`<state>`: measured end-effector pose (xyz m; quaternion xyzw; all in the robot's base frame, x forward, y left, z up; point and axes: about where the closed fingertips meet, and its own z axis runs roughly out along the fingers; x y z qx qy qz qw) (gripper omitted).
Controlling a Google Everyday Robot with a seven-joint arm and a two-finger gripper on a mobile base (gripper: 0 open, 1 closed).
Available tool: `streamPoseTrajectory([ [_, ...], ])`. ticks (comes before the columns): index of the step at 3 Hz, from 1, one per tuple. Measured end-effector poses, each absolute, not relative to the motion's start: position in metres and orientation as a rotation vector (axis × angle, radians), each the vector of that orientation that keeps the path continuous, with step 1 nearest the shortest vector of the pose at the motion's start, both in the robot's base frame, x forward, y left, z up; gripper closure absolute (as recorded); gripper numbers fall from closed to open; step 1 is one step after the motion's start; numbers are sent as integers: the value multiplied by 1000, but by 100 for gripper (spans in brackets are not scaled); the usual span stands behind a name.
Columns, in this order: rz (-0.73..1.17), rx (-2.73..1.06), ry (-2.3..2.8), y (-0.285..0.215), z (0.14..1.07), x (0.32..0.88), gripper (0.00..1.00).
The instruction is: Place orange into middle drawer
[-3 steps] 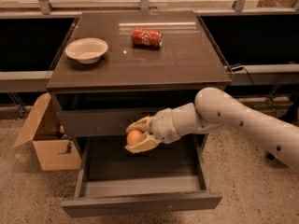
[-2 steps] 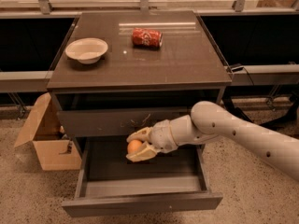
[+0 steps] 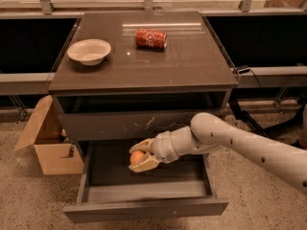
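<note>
While the gripper clamps the orange between its fingers, it hangs inside the open middle drawer, below the front edge of the bench, left of centre. Step in hand: carry-in, release not yet done. Next move likely needs a short lowering, then parting the fingers. Orange looks small, round, matte, partly hidden by the fingers.
</note>
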<state>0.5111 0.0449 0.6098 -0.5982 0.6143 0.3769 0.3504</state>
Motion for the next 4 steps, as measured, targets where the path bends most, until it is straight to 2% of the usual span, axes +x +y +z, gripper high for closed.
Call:
streamPoseTrajectory([
  [4,822,-1539,1819,39,474,531,100],
])
